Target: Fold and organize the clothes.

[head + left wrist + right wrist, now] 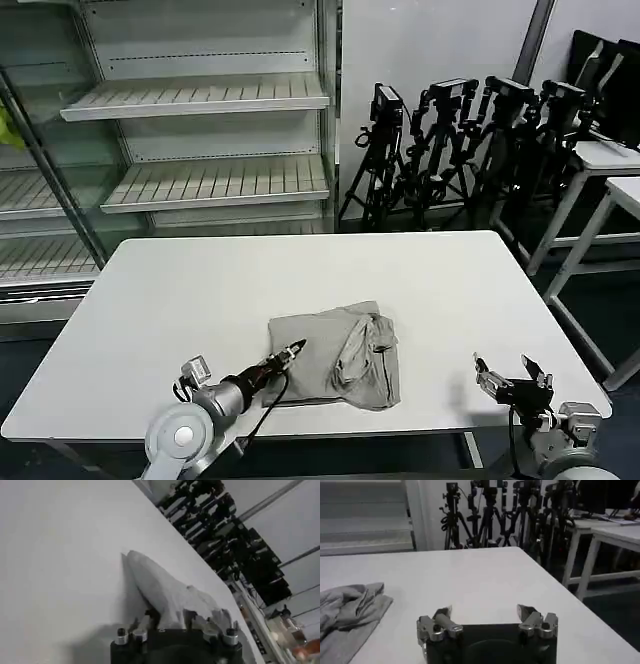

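Note:
The clothes are one light grey T-shirt (335,357), lying folded into a rough rectangle near the table's front middle, with a rumpled bunch along its right side. My left gripper (294,349) reaches in low from the front left and sits at the shirt's left edge. In the left wrist view the grey cloth (165,592) runs in between its dark fingers (152,616), which stand close together on it. My right gripper (511,377) hovers open over bare table at the front right, well apart from the shirt (350,610); its fingertips (445,612) hold nothing.
The white table (200,290) has bare surface all around the shirt. Behind it stand an empty shelf unit (200,100) at the back left and several black tripods (450,140) at the back right. White desks (610,180) stand off the right side.

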Tool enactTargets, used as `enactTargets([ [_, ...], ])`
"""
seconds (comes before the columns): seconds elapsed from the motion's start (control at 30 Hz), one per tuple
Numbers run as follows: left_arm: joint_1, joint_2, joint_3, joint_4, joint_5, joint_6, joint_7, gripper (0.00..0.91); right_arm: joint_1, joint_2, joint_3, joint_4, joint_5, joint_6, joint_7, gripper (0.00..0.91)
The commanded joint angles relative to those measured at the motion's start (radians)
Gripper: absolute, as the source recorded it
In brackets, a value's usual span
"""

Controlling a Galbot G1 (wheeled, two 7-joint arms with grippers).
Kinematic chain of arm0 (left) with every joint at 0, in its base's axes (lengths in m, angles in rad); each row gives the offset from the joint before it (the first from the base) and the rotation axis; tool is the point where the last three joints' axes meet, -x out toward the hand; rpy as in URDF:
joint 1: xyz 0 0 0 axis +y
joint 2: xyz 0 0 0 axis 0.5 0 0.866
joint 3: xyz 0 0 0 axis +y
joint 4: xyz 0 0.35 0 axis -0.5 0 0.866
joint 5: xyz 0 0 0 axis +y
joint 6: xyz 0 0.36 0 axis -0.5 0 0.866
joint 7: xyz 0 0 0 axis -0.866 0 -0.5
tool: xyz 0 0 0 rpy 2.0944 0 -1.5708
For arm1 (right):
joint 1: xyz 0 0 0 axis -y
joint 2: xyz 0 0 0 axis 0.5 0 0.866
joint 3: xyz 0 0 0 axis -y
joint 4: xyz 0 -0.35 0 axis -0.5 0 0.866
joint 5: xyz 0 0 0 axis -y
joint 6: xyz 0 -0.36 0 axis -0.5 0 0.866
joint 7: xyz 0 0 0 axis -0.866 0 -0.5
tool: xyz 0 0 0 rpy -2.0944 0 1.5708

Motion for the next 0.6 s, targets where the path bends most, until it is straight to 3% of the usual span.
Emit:
enactTargets([
  [0.03, -0.001, -0.014, -0.018, -0.008, -0.017, -0.003, 0.010, 0.020, -0.003, 0.001, 0.003, 0.008, 0.000, 0.001, 0.001, 0.907],
  [0.3, 0.030, -0.016, -0.086, -0.051, -0.056, -0.003, 0.005, 0.020, -0.006, 0.001, 0.006, 0.018, 0.002, 0.001, 0.001, 0.907],
  [0.43, 0.079, 0.032, -0.193, -0.082, -0.114, -0.002, -0.002, 0.020, 0.001, -0.006, 0.012, 0.017, 0.015, 0.002, 0.000, 0.907],
  [0.6, 0.141, 0.146, -0.407, -0.102, -0.190, 0.000, -0.007, 0.020, 0.032, -0.010, -0.007, 0.005, 0.024, 0.003, 0.000, 0.907],
])
